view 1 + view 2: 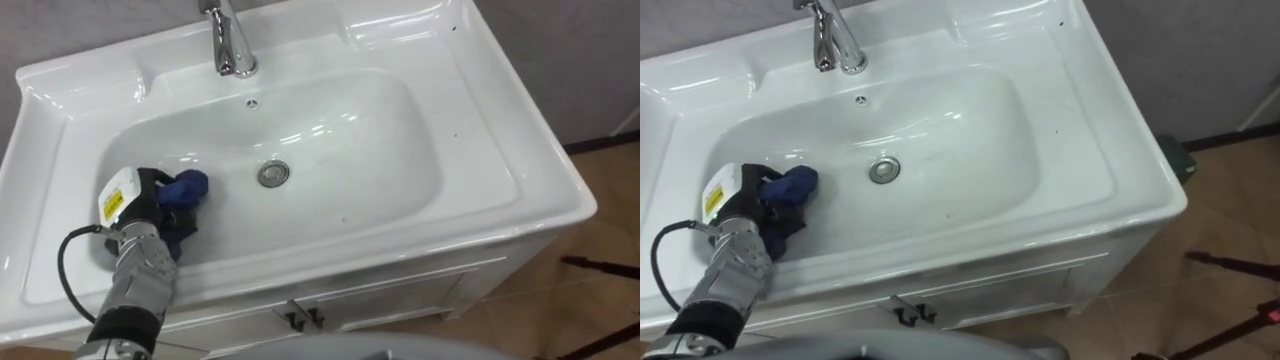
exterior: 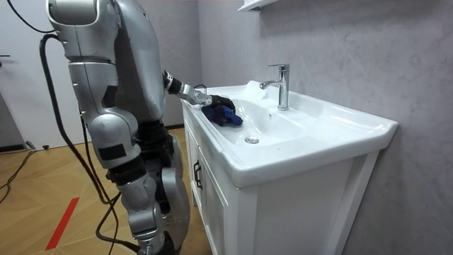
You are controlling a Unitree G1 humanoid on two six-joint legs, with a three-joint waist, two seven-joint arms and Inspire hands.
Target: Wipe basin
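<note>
A white ceramic basin [image 1: 470,150] sits in a white vanity, with a chrome tap [image 1: 232,45] at its back edge and a round drain [image 1: 273,173] in the bowl's middle. My left hand [image 1: 150,205] reaches in over the front left rim and rests against the bowl's left slope. Its dark fingers are curled round a bunched blue cloth [image 1: 186,187], which lies on the basin wall left of the drain. The room view shows me standing at the vanity's front, left arm stretched out with the hand [image 2: 216,104] and the cloth [image 2: 230,117] inside the bowl.
Below the front rim are white cabinet doors with dark handles [image 1: 300,318]. The wall stands right behind the tap. Wooden floor [image 1: 610,230] lies to the vanity's right, where a dark tripod leg [image 1: 600,266] runs across it.
</note>
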